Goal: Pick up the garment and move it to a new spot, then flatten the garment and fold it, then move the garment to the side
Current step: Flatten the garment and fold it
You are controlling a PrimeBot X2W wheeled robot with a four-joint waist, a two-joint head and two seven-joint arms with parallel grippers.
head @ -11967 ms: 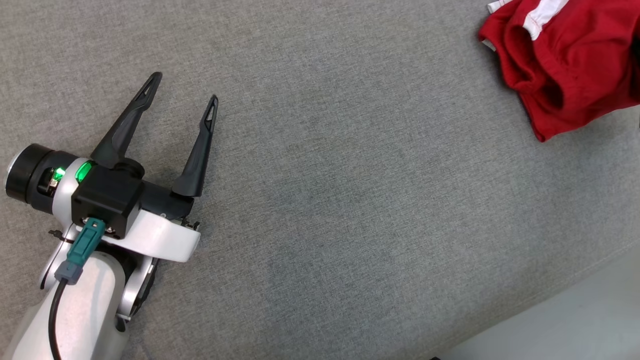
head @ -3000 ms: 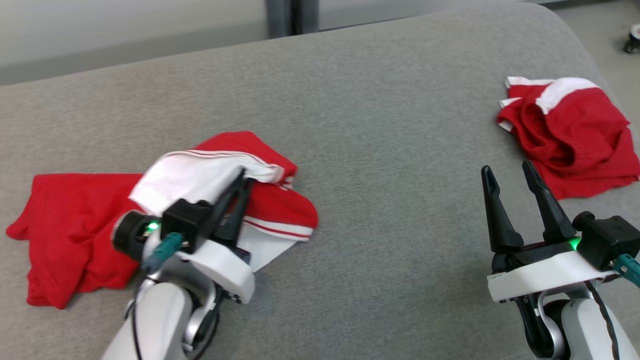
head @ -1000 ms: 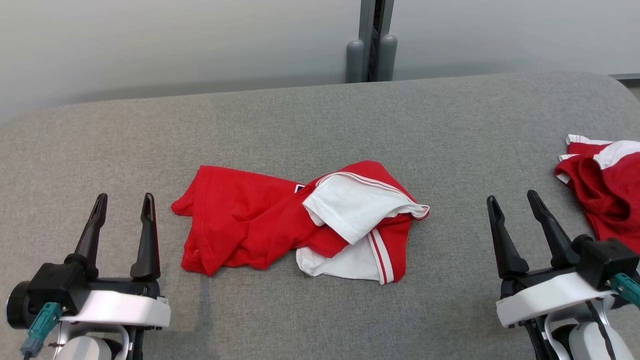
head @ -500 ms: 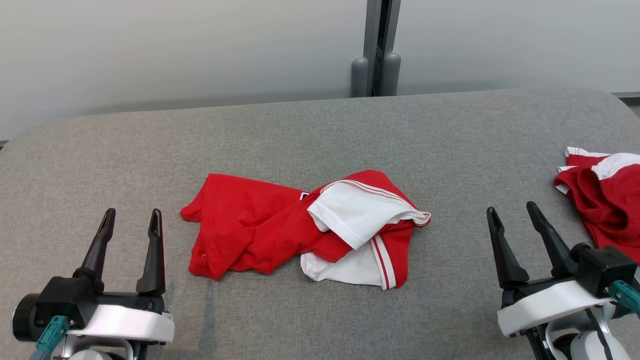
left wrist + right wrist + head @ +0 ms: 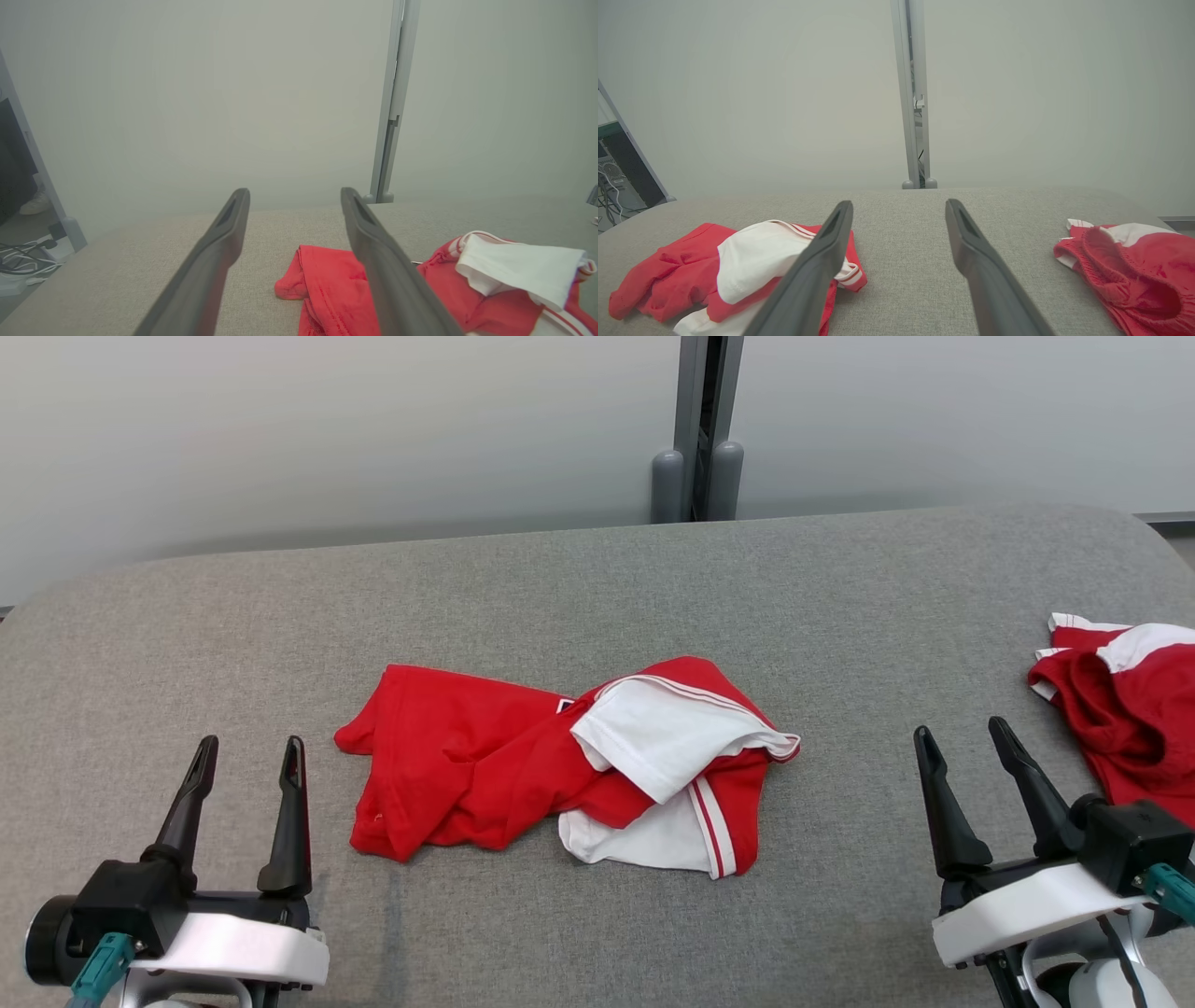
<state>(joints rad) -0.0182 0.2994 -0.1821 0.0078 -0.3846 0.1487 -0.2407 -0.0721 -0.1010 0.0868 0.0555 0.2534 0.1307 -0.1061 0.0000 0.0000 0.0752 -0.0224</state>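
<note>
Head view: left gripper (image 5: 250, 751) and right gripper (image 5: 960, 735), both spread wide and empty, sit low in frame, fingers pointing forward. The crumpled garment (image 5: 485, 770) lies between them on the gray cushion (image 5: 597, 588). Left wrist view adds floor cables (image 5: 23, 261).

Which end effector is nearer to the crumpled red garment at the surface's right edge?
Right. The right end effector sits open just left of the side garment; the left end effector is far across, beyond the middle garment.
</note>
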